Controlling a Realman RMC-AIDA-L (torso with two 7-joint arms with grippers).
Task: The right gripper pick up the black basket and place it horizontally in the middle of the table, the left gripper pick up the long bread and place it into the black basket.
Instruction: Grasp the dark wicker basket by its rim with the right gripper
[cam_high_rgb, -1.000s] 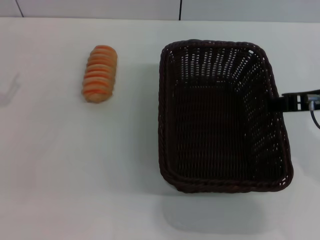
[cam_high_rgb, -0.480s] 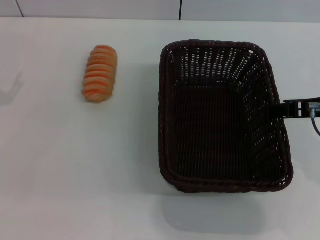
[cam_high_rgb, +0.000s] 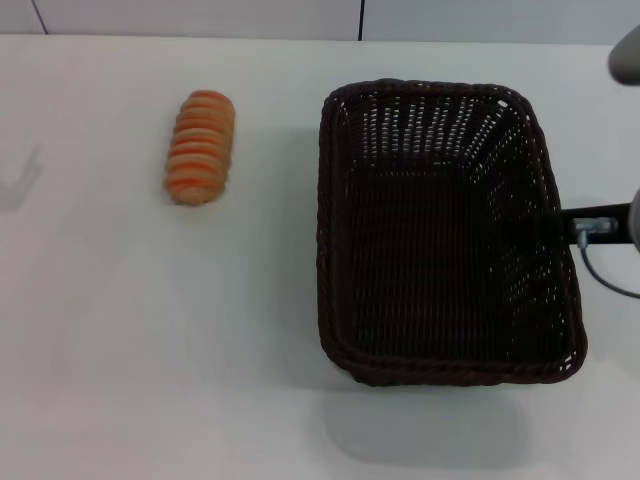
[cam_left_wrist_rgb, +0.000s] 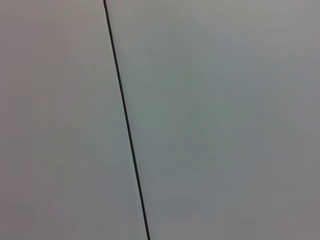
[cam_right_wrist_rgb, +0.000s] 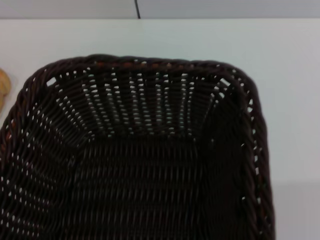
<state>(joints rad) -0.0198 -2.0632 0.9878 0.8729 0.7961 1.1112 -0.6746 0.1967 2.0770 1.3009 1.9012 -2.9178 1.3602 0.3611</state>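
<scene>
White worktop under a pale panelled wall with two dark seams.

Right claw: black fingers reach in from the right edge and meet the black basket at the middle of its right rim. Cannot tell whether the claw is closed on the braid or merely against it; the fingertips merge with the dark wicker. Grey cable loops below the wrist.

Basket sits right of centre, long axis running away from the robot, empty. Long bread lies well apart, far left, also lengthwise. Left claw not in view; its camera sees only wall.

Risk: a single-point pinch on one rim of a large basket may let it tilt or swing during the turn to horizontal, or slip from the braid.

Versus one second ago: claw has shifted nearer along the right rim, more of the arm now showing; basket and bread unmoved.
</scene>
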